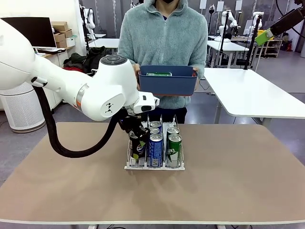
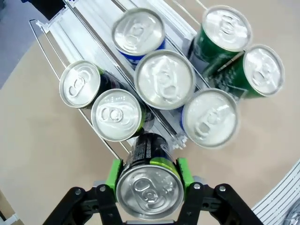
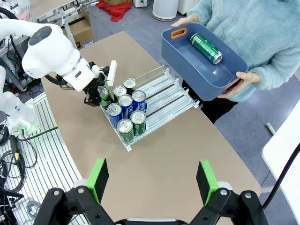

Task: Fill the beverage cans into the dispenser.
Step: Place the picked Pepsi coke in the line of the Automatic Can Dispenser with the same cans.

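Left claw (image 2: 148, 174) snug around black can (image 2: 149, 191)

Lab from what I see, open-plan: grey floor (image 1: 19, 157), white work tables (image 1: 257, 90) in the back, a monitor (image 1: 28, 29) on a side desk, cardboard boxes (image 1: 62, 33) stacked beside it, black stands (image 1: 249, 47), loose cables (image 3: 13, 154) by my table.

The right gripper (image 3: 152, 178), pads spread wide, hangs above the table (image 3: 187, 154) where the left gripper (image 3: 98, 94) clasps a black can (image 3: 102, 91) at the part-filled dispenser (image 3: 165, 96), and a person (image 3: 262, 28) holds a blue bin (image 3: 187, 63) containing a green can (image 3: 206, 48).
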Available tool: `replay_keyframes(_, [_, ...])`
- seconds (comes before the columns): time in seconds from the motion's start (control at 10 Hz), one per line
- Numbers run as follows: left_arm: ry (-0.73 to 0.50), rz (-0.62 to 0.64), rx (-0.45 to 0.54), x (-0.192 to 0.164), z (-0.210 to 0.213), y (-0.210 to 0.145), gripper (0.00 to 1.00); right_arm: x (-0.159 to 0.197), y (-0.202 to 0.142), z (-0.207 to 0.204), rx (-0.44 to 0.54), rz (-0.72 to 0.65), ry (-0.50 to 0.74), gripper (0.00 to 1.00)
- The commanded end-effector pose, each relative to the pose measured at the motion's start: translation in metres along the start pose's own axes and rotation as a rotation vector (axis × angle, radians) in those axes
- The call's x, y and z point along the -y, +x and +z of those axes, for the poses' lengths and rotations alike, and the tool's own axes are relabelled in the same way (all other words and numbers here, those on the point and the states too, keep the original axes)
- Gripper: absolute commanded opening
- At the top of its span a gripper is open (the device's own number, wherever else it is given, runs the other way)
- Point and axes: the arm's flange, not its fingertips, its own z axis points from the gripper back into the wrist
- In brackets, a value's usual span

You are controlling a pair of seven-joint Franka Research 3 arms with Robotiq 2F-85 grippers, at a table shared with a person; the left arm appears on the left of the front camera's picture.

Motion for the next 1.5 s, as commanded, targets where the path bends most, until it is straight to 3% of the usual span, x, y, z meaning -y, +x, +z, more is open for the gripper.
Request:
replay_keyframes(0.0, [0.028, 0.017, 0.065, -0.019, -0.022, 0.014, 0.58, -0.001, 0.000, -0.001, -0.002, 0.001, 0.002, 1.00])
replay_keyframes(1.0, [-0.117, 0.058, -0.038, -0.016, -0.038, 0.006, 0.58, -0.001, 0.000, -0.001, -0.002, 0.001, 0.002, 1.00])
replay_keyframes(1.1, [-0.123, 0.061, -0.046, -0.016, -0.035, 0.005, 0.62, -0.001, 0.000, -0.001, -0.002, 0.001, 0.002, 1.00])
replay_keyframes(1.2, [-0.116, 0.060, -0.044, -0.015, -0.031, 0.004, 0.77, -0.001, 0.000, -0.001, -0.002, 0.001, 0.002, 1.00])
replay_keyframes(1.3, [-0.101, 0.078, -0.039, -0.014, -0.023, 0.003, 0.82, -0.001, 0.000, -0.001, -0.002, 0.001, 0.002, 1.00])
replay_keyframes(1.4, [-0.087, 0.084, -0.030, -0.012, -0.017, 0.004, 0.97, -0.001, 0.000, -0.001, -0.002, 0.001, 0.002, 1.00])
